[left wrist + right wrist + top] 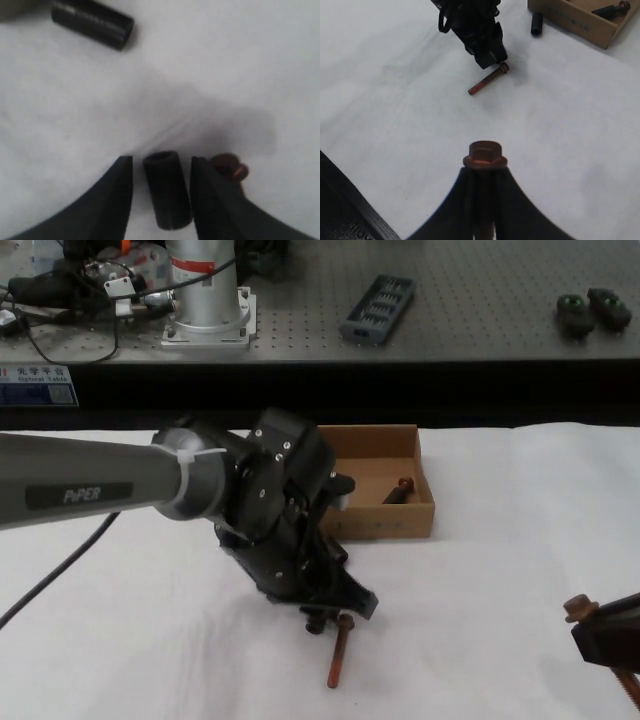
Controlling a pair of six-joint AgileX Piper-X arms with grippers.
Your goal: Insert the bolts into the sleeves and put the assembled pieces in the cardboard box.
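Left gripper [161,165]: fingers narrowly apart, straddling a black sleeve [167,192]; a slight gap shows on one side; loose bolt [229,169] lies on the white cloth [200,75], its head just outside one finger. Right gripper [485,174]: fingers clamped on the held bolt [485,155], head just past the fingertips. Second sleeve [536,23] lies just beside the cardboard box [570,22]; one assembled piece [610,9] inside.

Three bolts [488,81], three sleeves [166,190] — one cardboard box [380,524]
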